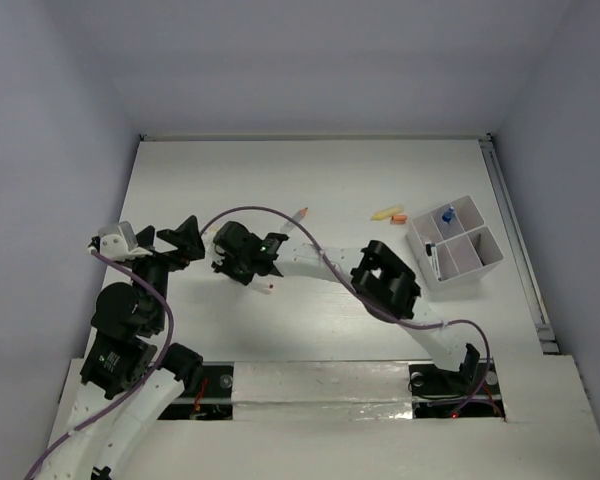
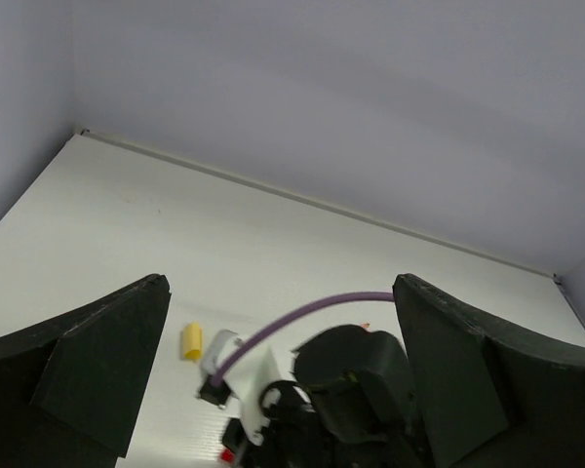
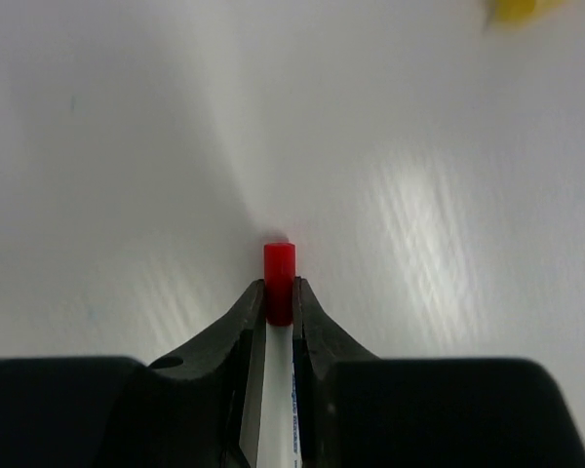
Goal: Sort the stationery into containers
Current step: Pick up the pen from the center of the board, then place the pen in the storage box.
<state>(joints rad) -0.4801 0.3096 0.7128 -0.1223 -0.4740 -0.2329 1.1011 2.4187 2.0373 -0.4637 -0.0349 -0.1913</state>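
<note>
My right gripper is shut on a white marker. The marker's red cap sticks out past the fingertips, just above the white table. From above, that gripper sits left of centre, with the red cap showing below it. My left gripper hangs open and empty beside it at the left. In its own view the left gripper looks over the right wrist. A small yellow piece lies on the table there. The containers stand at the right.
A white tube with an orange cap lies behind the right arm. A yellow piece and an orange piece lie left of the containers. A blue item and a dark item sit inside the containers. Grey walls enclose the table.
</note>
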